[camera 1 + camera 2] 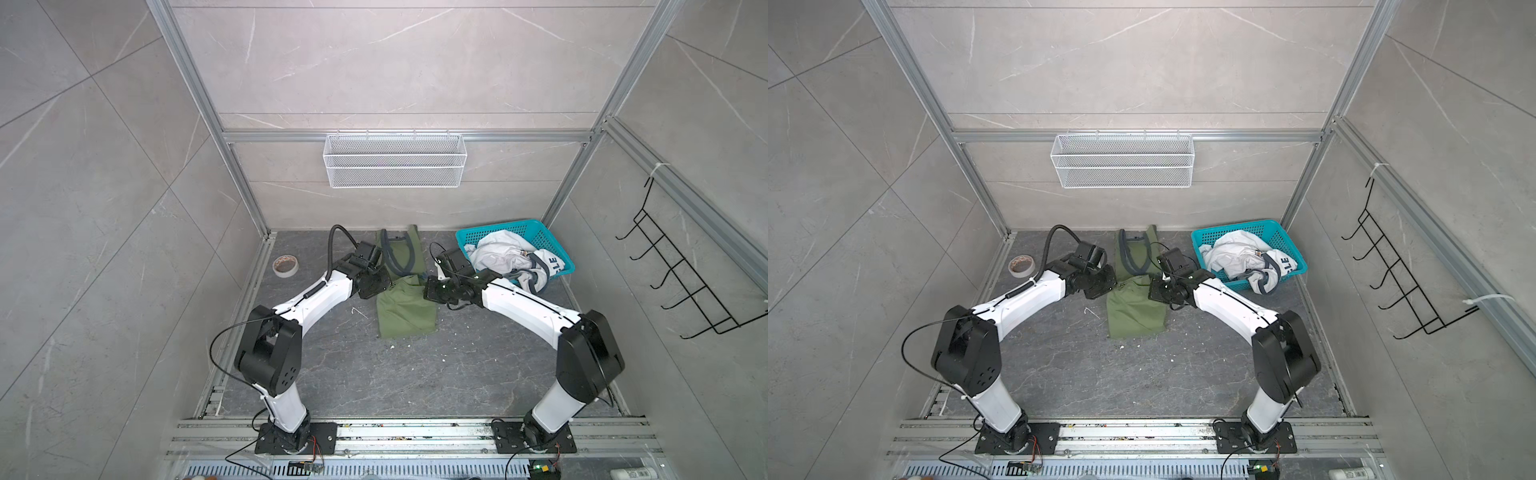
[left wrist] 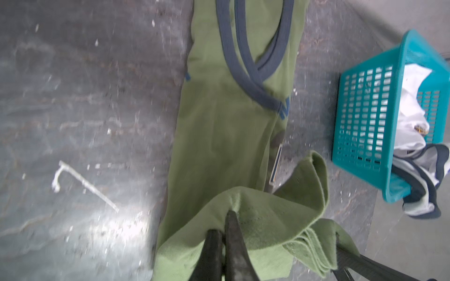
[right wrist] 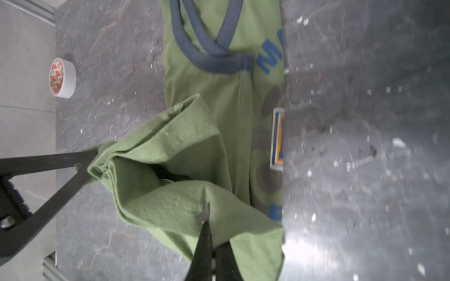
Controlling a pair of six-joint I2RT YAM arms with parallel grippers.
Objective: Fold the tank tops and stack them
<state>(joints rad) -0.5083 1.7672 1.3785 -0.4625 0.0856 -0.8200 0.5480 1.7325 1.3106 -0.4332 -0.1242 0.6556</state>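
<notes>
Gleaming dark stone surface (image 1: 415,374) (crumb-flecked), grey-tiled walls (image 1: 83,208).

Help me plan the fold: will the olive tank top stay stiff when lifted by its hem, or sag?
Probably floppy: the olive tank top sags in soft folds between the left gripper and right gripper, both shut on its hem. Likely light: two small pinches hold it up. Its matte knit probably won't slip.

The arms (image 1: 320,297) have white shells (image 1: 528,307), black joint housings (image 1: 270,357), black cables (image 1: 331,245) and slim dark jaws.
</notes>
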